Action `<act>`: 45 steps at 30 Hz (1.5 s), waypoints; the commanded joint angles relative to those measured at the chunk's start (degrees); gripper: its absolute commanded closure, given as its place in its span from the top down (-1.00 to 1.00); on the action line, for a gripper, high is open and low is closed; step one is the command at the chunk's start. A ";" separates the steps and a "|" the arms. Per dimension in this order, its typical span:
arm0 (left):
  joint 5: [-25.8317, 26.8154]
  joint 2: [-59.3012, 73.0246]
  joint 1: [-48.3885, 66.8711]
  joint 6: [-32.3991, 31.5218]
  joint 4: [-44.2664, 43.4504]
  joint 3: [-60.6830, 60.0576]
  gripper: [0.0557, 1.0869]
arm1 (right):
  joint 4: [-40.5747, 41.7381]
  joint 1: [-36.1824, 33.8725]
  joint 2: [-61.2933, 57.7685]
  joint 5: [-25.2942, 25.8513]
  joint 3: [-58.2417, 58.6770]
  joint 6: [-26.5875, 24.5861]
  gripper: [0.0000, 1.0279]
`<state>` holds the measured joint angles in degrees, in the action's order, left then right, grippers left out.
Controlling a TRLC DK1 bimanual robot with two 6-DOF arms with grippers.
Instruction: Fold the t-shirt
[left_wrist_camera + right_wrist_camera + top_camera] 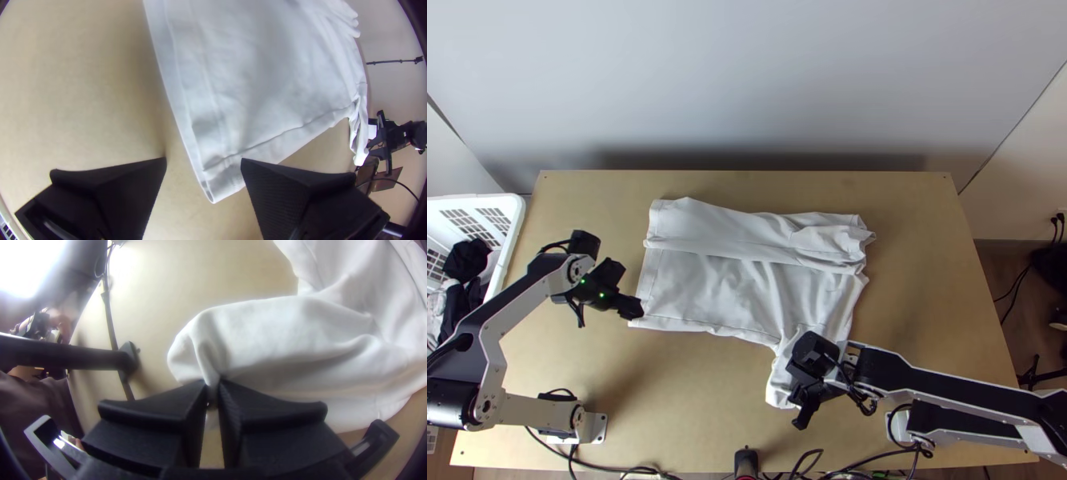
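On flat, light wooden table (pixel 931 272) below pale-grey wall (pixel 747 88): white cloth t-shirt (pixel 715 290), towards two o'clock from black, flat-fingered left gripper (pixel 633 308), released; eleven o'clock from black, flat-fingered right gripper (pixel 801 406), grasping it, bunched.

Pale wall (pixel 747 80) — brown floor (pixel 997 260)

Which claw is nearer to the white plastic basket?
Left. The left claw is at the white fabric t-shirt's corner, on the basket's side; the right claw grips bunched cloth farther across.
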<state>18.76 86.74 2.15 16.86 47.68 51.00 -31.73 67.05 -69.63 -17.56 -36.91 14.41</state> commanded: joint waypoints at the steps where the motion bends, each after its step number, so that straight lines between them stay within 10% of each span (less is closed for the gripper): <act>1: 3.47 -1.40 0.75 -1.04 1.19 0.15 0.45 | -0.18 -0.16 0.10 -0.10 -0.54 0.09 -0.77; 39: 1.98 -3.51 0.75 0.98 -2.15 -3.37 0.43 | -0.53 -1.13 0.72 -0.10 -1.41 1.14 -0.84; 43: 2.15 -5.97 1.10 -0.08 -8.31 -6.18 -0.81 | -0.44 -1.22 0.72 -0.10 -1.68 1.76 -0.91; 45: 2.15 -7.81 1.54 0.28 -11.21 -8.20 -0.93 | -0.18 -1.48 0.72 -0.10 -1.59 1.49 -0.93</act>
<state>20.91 82.28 3.16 17.50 42.85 46.52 -32.29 65.87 -68.93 -17.74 -38.33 15.88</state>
